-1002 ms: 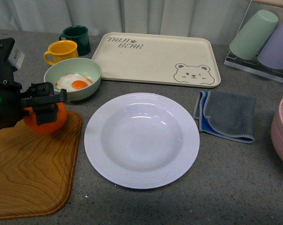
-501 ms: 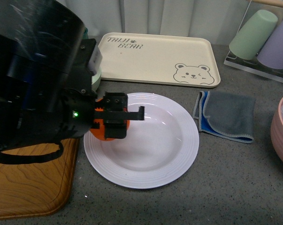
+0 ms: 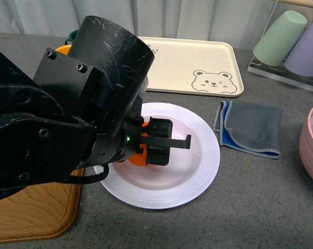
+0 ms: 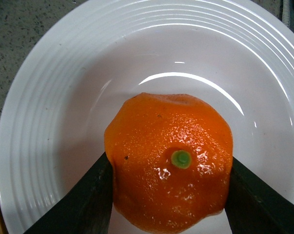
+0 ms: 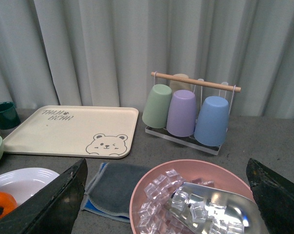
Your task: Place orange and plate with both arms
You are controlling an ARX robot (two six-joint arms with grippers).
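The well of the plate (image 4: 49, 97) lies open on every side of the left gripper (image 3: 159, 148), and the ridged rim encircles both fingers (image 4: 83, 204) without touching them. The jaws clamp the orange (image 4: 168, 165) at fruit width, over the well; orange-to-plate contact cannot be determined. The right gripper (image 5: 166, 168) is spread wide, holding nothing, above the grey speckled tabletop (image 3: 249, 207).

Glossy white plate (image 4: 39, 122), dimpled shiny orange (image 4: 168, 192), wood-grain tray (image 3: 31, 212)
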